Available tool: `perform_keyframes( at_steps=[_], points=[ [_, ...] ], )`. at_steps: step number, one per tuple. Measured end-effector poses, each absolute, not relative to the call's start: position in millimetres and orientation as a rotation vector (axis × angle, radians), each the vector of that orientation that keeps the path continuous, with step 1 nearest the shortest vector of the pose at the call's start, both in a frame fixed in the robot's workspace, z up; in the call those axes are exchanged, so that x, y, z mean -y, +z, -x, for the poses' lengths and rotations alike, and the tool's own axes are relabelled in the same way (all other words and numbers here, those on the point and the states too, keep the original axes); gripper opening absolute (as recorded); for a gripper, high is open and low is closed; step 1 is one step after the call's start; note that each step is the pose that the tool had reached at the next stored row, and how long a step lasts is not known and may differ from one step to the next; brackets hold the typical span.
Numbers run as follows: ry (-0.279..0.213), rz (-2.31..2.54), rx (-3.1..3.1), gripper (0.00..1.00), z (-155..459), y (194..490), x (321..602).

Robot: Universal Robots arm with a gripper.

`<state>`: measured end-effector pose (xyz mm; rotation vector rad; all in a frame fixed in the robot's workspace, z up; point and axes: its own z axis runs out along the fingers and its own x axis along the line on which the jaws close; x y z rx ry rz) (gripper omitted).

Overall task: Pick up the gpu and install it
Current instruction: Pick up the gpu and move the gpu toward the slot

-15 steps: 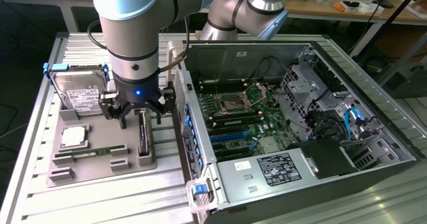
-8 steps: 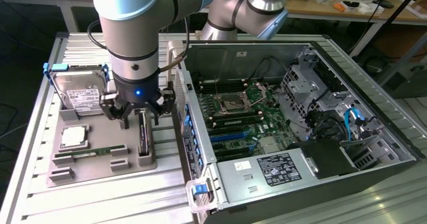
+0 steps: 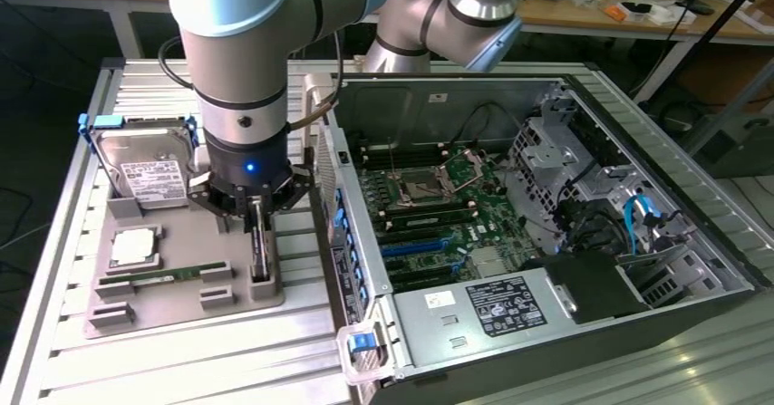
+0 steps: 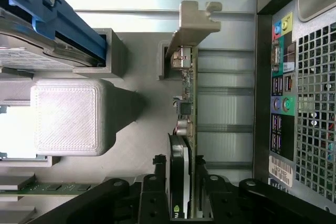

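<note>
- The silver labelled hard drive (image 3: 145,174) sits at ten o'clock from the black gripper (image 3: 256,228) in the exterior view. It is near enough that any sideways drift of the arm could, I judge, knock it.
- The gpu (image 3: 261,267), a thin dark circuit card with a silver metal bracket, stands on edge in the grey plastic fixture tray (image 3: 181,319), right under the gripper. The gripper straddles the card, but I cannot tell whether it is clamped on it. A weak or off-centre hold could let the card tilt and jam in its holder.
- The black open computer case (image 3: 581,88) lies at three o'clock. Its perforated rear wall (image 3: 324,165) is just beside the card, where the bracket might snag.
- The blue slots (image 3: 418,246) on the green motherboard (image 3: 484,215) lie at four o'clock. A skewed card would likely seat badly there.
</note>
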<state>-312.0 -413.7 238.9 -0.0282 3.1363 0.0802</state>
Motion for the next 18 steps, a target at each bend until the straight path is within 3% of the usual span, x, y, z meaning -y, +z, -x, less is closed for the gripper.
perform_keyframes(
  at_steps=[18],
  points=[
    [0.082,0.028,-3.136,0.27,312.1,240.6,413.7]
  ],
)
